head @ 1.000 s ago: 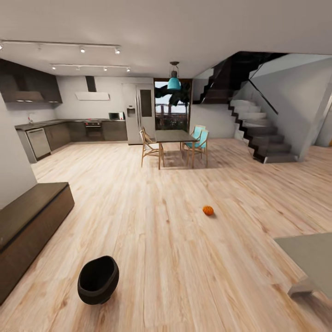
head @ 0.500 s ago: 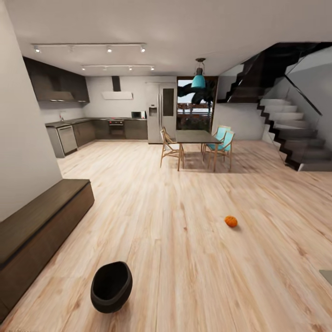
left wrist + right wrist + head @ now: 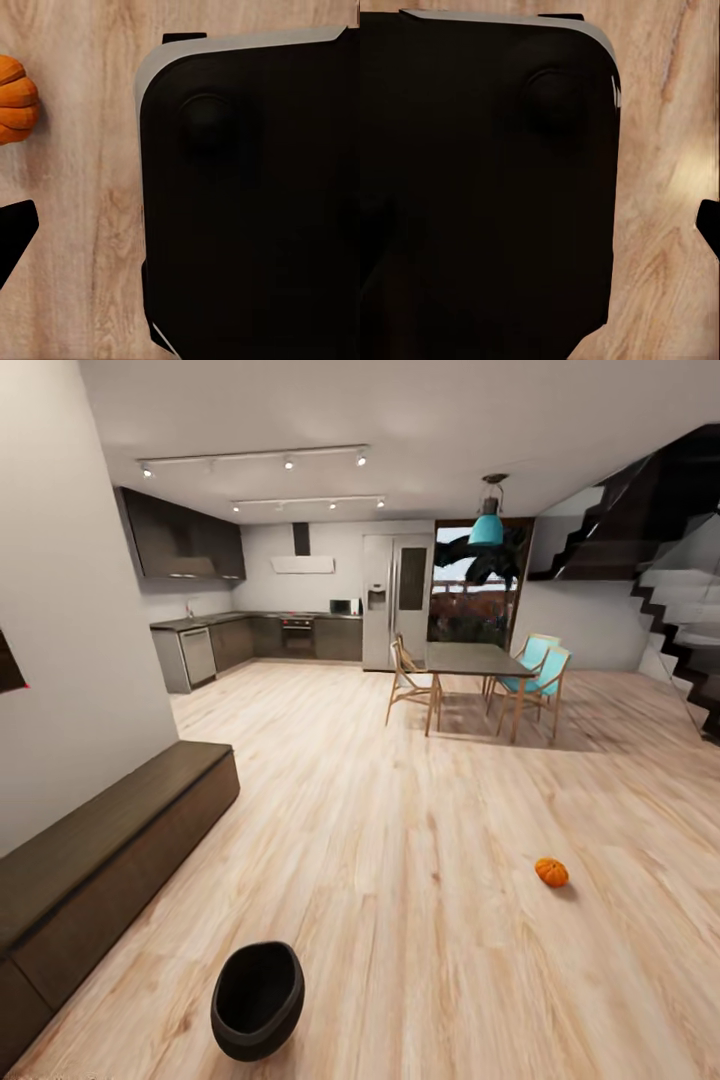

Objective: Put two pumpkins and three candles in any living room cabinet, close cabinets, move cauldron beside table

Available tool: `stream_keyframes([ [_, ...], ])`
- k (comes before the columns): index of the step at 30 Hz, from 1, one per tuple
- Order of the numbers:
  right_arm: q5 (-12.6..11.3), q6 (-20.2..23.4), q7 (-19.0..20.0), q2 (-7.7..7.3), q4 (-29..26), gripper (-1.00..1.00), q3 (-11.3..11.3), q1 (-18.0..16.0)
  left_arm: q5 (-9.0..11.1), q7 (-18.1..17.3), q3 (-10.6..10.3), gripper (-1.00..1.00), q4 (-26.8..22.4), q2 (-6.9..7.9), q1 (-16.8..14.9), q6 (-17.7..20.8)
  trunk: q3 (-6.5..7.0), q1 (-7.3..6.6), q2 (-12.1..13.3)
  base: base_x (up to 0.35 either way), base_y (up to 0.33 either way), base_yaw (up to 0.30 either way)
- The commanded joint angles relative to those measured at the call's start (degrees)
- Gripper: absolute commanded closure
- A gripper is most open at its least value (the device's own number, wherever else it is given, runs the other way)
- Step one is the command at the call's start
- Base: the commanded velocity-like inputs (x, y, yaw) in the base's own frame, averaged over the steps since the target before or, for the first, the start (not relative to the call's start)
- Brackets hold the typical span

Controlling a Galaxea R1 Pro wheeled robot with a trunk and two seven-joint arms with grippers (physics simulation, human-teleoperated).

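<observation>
Neither claw can be read here: the two wrist views look down past the robot's own black, grey-edged body to the plank floor (image 3: 90,247), and whether the fingers are spread or pressed together I cannot tell. Over the last second the whole head view has swung — the camera has turned leftward, not the things — so the long dark cabinet (image 3: 110,850) now runs well into frame along the wall. Taking that cabinet as the mark: the cauldron (image 3: 257,1000) lies tipped on the floor just off its near end, and one pumpkin (image 3: 551,872) sits well apart from it across the open floor — another pumpkin (image 3: 16,100) shows beside the robot's base. The cabinet looks closed; no pumpkin is stowed yet.
</observation>
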Motion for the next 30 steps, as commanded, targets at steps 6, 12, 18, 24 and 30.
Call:
stream_keyframes([
  [6,-0.03,-0.19,-0.07,0.01,0.07,-1.0,-0.01,-0.02,-0.07,0.04,-0.05,-1.0,0.0,0.01,-0.02,-0.15,-0.24,0.02,-0.02,0.266,-0.18,0.281],
  [12,-0.03,-0.19,-0.08,0.01,0.08,-1.0,-0.01,-0.02,-0.07,0.02,-0.05,-1.0,0.0,0.01,-0.02,-0.15,-0.44,0.02,-0.02,0.265,-0.178,0.281],
  [18,-0.03,-0.2,-0.08,0.01,0.04,-1.0,-0.01,-0.02,-0.07,0.04,-0.05,-1.0,0.0,0.01,-0.02,-0.15,-0.64,0.02,-0.02,0.265,-0.141,0.281],
  [24,-0.03,-0.26,-0.08,0.01,0.03,-1.0,-0.01,-0.03,-0.07,0.01,-0.05,-1.0,0.0,0.01,-0.02,-0.15,-0.84,0.02,-0.02,0.265,-0.07,0.281],
  [30,-0.03,-0.27,-0.08,0.01,0.03,-1.0,-0.01,-0.02,-0.07,-0.01,-0.05,-1.0,0.0,0.01,-0.02,-0.15,-1.04,0.02,-0.02,0.148,-0.007,0.28],
])
